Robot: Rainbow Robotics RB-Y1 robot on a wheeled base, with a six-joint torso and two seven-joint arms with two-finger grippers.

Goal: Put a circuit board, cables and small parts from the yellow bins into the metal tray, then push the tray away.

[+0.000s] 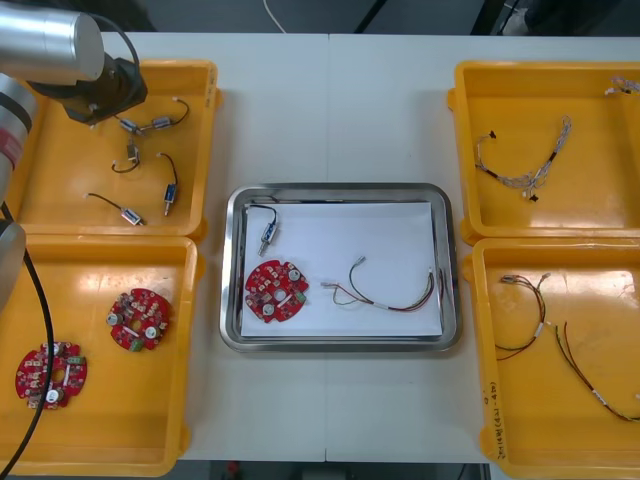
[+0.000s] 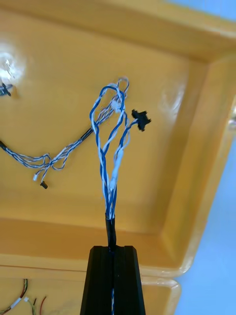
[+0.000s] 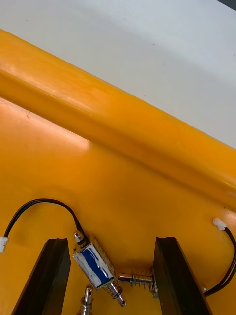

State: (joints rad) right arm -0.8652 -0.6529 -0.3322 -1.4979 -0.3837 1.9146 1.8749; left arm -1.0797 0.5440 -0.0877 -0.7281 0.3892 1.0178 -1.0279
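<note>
Hanging cable: the twisted blue and white cable (image 2: 109, 197) is above the far right yellow bin (image 2: 196, 147). Its black-sleeved end is clamped in the right gripper (image 2: 113, 248), whose fingers are pressed together on it.
Risk of slip: only the thin end is gripped, so I think a fast swing may pull the cable free.
Risk of snag: the loose loops and the black plug (image 2: 141, 119) reach toward a second cable (image 2: 64, 152) lying in the bin. They may hook it or the bin wall. I cannot tell if they touch the floor.
Tray: the metal tray (image 1: 340, 188) holds a circuit board (image 1: 275, 291), a red and yellow cable (image 1: 390, 295) and a small metal part (image 1: 268, 235). Its far right corner is free.
Path: bare table (image 1: 330, 110) lies between the right bins and the tray. Both rims must be cleared.
Left gripper: the left gripper (image 3: 110, 241) has its fingers apart around a blue small part (image 3: 93, 266) in the far left bin (image 1: 210, 120), well apart from the tray.
</note>
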